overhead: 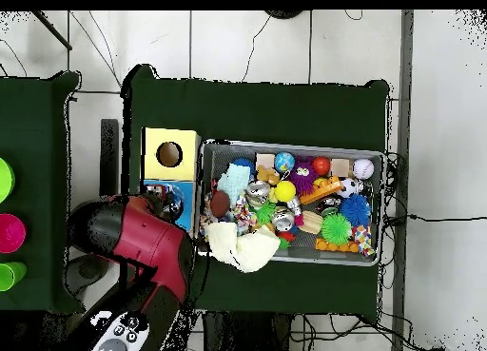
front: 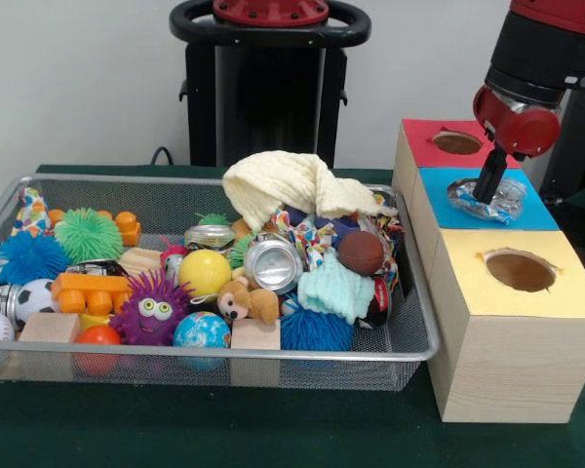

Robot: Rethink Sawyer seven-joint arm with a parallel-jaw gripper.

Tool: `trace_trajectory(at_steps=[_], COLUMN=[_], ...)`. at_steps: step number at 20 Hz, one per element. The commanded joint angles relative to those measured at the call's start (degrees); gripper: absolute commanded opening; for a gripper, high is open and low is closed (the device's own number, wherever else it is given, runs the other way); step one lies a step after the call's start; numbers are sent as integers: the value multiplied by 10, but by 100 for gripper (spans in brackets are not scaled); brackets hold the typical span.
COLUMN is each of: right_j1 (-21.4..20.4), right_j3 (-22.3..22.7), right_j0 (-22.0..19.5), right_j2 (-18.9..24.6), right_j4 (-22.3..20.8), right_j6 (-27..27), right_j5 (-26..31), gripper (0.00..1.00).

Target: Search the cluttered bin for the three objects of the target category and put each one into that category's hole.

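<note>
Plainly, by label:
Bin (front: pixel 424 322): left of the blue box, crowded; a silver can (front: pixel 273 263) lies among the toys, and one more beside the yellow cloth (front: pixel 292 185).
Blue box (front: pixel 541 210): a crushed plastic bottle (front: pixel 487 200) sits over its hole, not yet dropped through.
Gripper (front: pixel 489 190): clamped on that bottle.
Progress: I judge one delivery in hand, others left.
Overhead: arm (overhead: pixel 143 247) partly hides the blue box; only the front shows the grasp.

The blue box's (front: pixel 487 210) hole is covered by a crumpled silver object (front: pixel 487 200). The gripper (front: pixel 489 185) tips are buried in it; finger state indeterminate. In the overhead view, the arm (overhead: pixel 143 247) partly hides this box, at 9 o'clock of the bin (overhead: pixel 380 209).
</note>
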Motion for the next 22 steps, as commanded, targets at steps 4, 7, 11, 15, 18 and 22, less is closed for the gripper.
trace_trajectory(at_steps=[4, 7, 11, 15, 18, 22], right_j1=[132, 123, 111, 114, 124, 134], right_j3=[-19, -8, 11, 31, 51, 70], right_j0=[-54, -61, -66, -82, -106, -138], right_j2=[111, 122, 132, 162, 208, 259], right_j4=[2, -1, -5, -5, 6, 6], right_j6=[96, 79, 58, 27, 8, -2], right_j5=[-14, -6, -2, -30, -88, -159], gripper=[0, 0, 0, 0, 0, 0])
